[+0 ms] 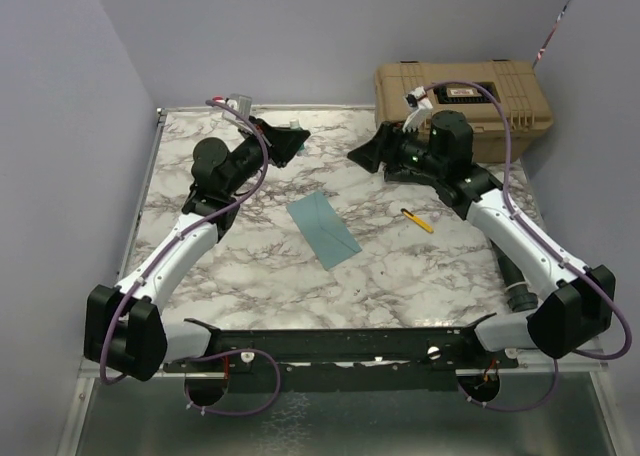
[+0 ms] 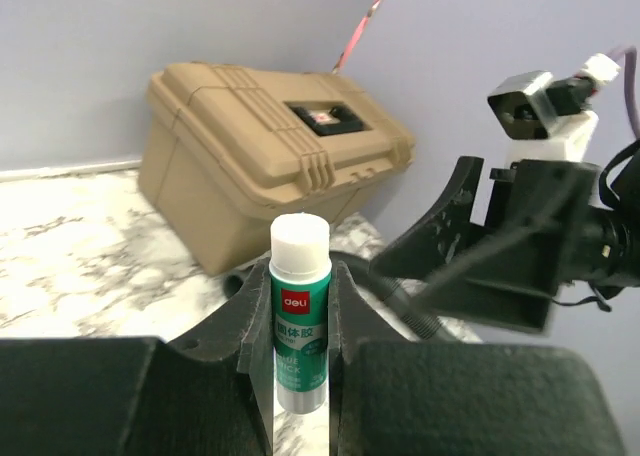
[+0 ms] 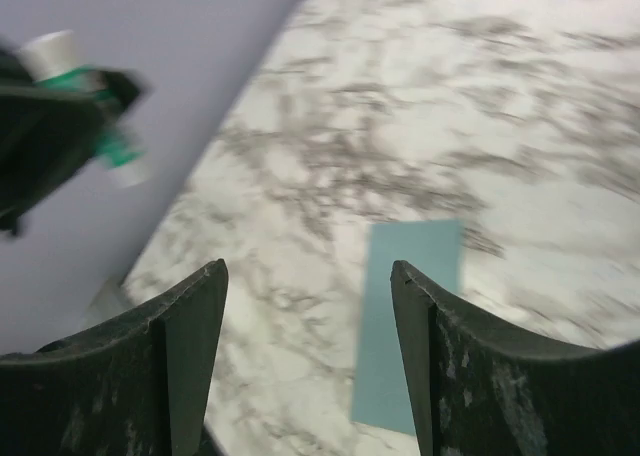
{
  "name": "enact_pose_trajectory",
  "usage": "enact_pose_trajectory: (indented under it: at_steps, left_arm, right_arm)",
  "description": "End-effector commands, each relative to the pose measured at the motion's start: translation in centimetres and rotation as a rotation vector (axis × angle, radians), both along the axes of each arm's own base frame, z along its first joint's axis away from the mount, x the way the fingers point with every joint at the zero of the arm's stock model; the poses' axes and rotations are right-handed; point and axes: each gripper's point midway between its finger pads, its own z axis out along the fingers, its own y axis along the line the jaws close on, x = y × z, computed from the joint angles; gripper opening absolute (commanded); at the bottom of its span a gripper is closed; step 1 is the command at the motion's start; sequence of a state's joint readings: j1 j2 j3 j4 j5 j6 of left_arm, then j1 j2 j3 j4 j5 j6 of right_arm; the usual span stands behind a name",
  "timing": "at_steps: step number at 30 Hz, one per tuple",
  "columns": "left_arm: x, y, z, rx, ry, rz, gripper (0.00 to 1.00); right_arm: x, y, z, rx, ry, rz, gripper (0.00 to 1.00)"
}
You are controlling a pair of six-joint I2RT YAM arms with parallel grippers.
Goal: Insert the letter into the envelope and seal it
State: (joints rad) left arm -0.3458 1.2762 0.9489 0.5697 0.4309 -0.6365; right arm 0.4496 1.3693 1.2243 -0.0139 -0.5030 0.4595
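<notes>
The teal envelope (image 1: pixel 323 228) lies flat on the marble table (image 1: pixel 400 276) near the middle, with its flap closed; it also shows in the right wrist view (image 3: pixel 408 321). The tan letter is not in view. My left gripper (image 1: pixel 291 141) is raised at the back left and shut on a green and white glue stick (image 2: pixel 299 311), cap up; the stick also shows in the right wrist view (image 3: pixel 82 96). My right gripper (image 1: pixel 366 156) is open and empty, raised at the back, facing the left one.
A tan hard case (image 1: pixel 462 101) stands at the back right corner; it also shows in the left wrist view (image 2: pixel 270 156). A small yellow and black pen-like thing (image 1: pixel 417 220) lies right of the envelope. Purple walls close in on the left, back and right.
</notes>
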Motion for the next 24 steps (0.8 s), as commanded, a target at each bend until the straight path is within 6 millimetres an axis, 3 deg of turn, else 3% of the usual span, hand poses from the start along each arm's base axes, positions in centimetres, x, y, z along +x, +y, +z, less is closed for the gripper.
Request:
enact_pose_trajectory:
  at_steps: [1, 5, 8, 16, 24]
  left_arm:
    - [0.8, 2.2, -3.9, 0.187, 0.030, 0.138, 0.00]
    - [0.4, 2.1, -4.8, 0.199, 0.044, 0.123, 0.00]
    - [0.3, 1.9, -5.3, 0.200, 0.057, 0.108, 0.00]
    - [0.0, 0.8, -5.2, 0.139, 0.064, 0.044, 0.00]
    - [-0.1, 0.4, -5.5, 0.132, 0.068, 0.017, 0.00]
  right_arm:
    - [3.9, -11.9, -11.2, -0.366, 0.295, -0.649, 0.70]
    - [3.0, -21.2, -18.4, -0.532, 0.587, -0.999, 0.64]
    - [2.4, -24.3, -22.0, -0.595, 0.696, -1.081, 0.58]
    - [1.7, -25.0, -27.4, -0.675, 0.832, -1.067, 0.59]
    - [1.9, -25.3, -29.5, -0.690, 0.865, -1.073, 0.55]
